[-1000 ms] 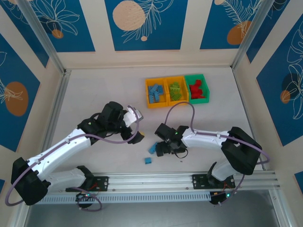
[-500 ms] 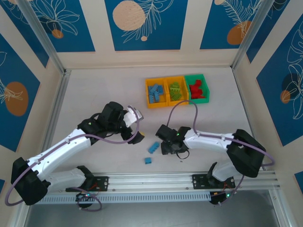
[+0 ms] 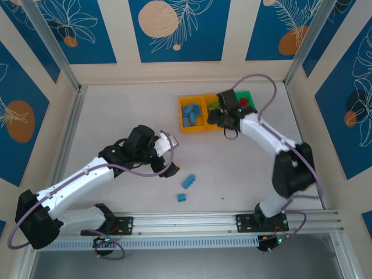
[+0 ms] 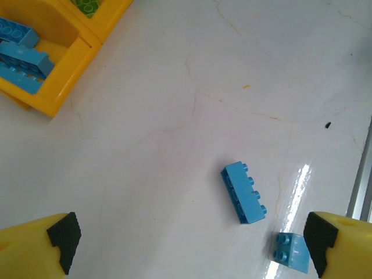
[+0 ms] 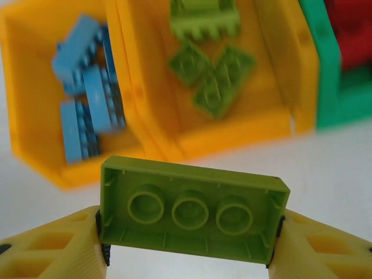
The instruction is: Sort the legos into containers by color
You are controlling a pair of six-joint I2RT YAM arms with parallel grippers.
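R gripper [image 5: 189, 232], bottom centre of its wrist view, clamps green brick [image 5: 192, 212] by the short ends; bins [image 5: 135, 87] across upper frame. L gripper [image 4: 192, 235] spread wide, nothing held. 2 blue bricks [image 4: 244, 192] lie on table [image 4: 174, 87], lower right of L wrist view, near but apart.

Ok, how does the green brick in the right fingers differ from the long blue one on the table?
The green brick is lime, clamped between the right fingers by the bins, hollow underside facing the wrist camera. The long blue brick is light blue, lying loose on the table, studs pointing sideways. Both are oblong bricks.
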